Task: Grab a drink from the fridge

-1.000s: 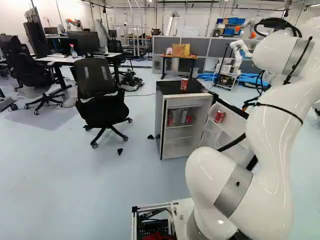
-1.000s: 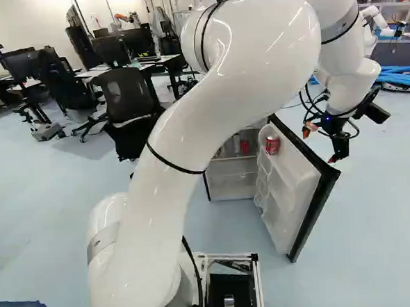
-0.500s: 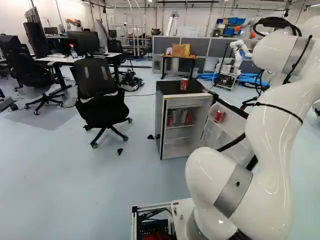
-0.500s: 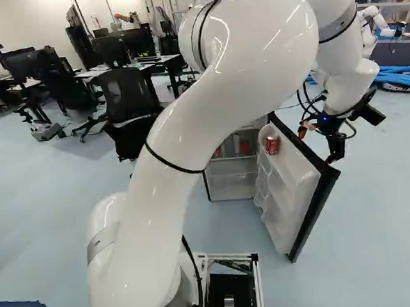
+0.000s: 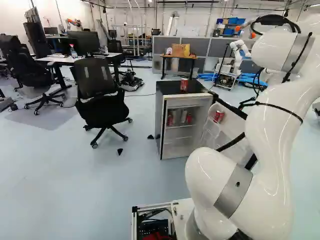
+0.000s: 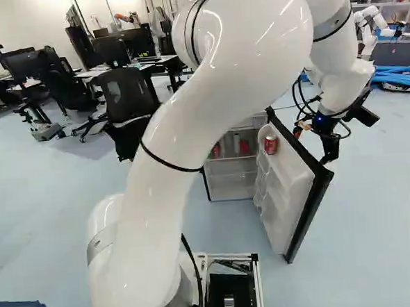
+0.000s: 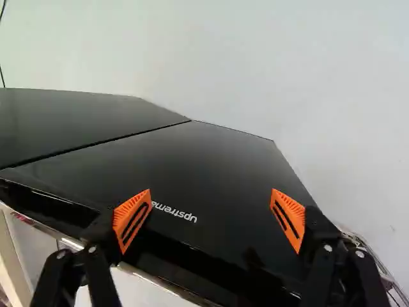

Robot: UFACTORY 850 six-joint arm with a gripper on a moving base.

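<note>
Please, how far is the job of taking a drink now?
Done: the fridge door is open. In hand: nothing; the claw is open by the door's dark outer side. Left: push the door shut.

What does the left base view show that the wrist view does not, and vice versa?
Left base view only: the red can on the fridge, cans on its inner shelf, the red can in its door, and an office chair.
Wrist view only: the end effector's orange pads, apart above a printed dark panel.
Both: dark parts of the fridge.
</note>
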